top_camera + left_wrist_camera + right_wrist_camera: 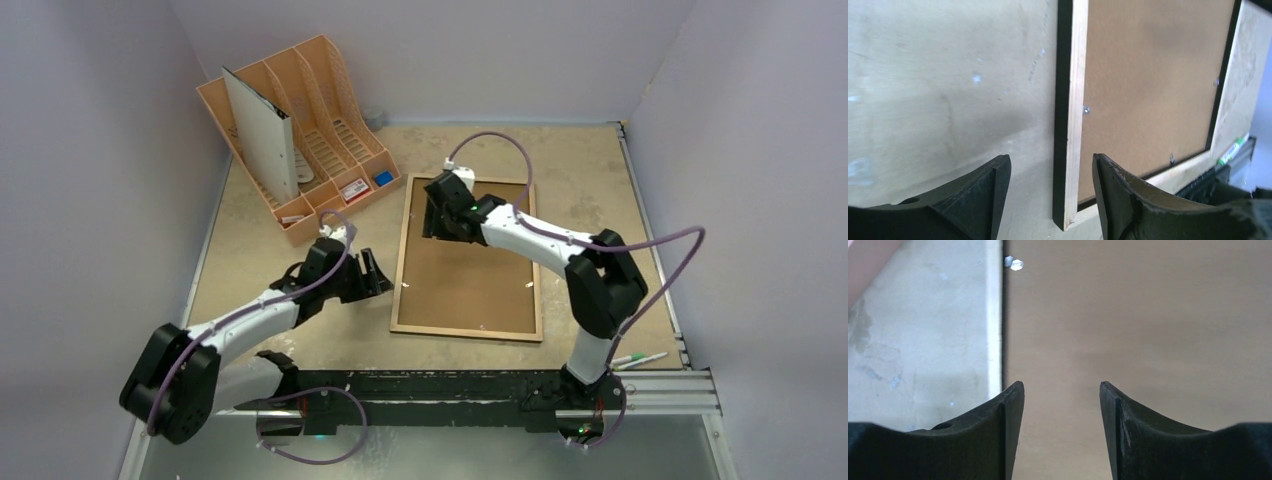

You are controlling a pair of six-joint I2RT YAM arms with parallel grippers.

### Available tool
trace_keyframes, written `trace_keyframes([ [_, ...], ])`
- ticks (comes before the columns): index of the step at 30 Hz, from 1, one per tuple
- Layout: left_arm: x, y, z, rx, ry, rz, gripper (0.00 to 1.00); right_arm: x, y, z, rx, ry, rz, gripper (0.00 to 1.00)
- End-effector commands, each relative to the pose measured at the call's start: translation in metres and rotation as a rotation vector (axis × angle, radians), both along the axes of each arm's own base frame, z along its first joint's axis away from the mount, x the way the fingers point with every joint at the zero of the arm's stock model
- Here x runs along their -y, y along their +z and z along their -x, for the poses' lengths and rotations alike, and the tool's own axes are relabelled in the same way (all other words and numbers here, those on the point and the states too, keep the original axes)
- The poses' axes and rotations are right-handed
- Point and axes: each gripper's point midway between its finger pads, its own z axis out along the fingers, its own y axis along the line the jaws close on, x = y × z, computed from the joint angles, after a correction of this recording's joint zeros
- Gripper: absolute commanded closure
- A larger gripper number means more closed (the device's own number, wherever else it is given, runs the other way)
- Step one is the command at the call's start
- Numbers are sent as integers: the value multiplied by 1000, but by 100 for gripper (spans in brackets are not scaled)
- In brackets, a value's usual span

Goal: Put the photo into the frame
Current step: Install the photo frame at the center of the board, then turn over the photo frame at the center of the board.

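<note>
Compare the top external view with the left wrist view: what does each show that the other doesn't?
Only the top view: the peach organizer with a pale panel standing in it, both arms, and the right gripper open over the far left corner of the frame. Only the left wrist view: the rim's black outer side and a metal clip, seen clearly. Both: the frame lying flat, brown backing board up, and the left gripper open at its left rim.
</note>
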Motion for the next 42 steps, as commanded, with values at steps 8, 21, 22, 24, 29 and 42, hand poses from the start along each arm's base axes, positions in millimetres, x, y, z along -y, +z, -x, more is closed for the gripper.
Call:
trace_keyframes([
  [8, -50, 12, -11, 96, 266, -112, 37, -84, -15, 15, -36, 129, 32, 43],
  [21, -42, -8, -6, 42, 221, -110, 37, -86, -50, 23, -113, 145, 172, 46],
  [22, -41, -9, -6, 42, 220, -111, 37, -86, -53, 23, -119, 145, 186, 47],
  [24, -41, -10, -7, 43, 220, -111, 37, -86, -57, 24, -126, 147, 205, 49],
  [29, -37, -12, -4, 33, 197, -95, 37, -82, -63, 27, -135, 142, 252, 54],
  [42, -5, 3, 1, 30, 57, 36, 37, -88, -31, 29, -110, 101, 158, 100],
])
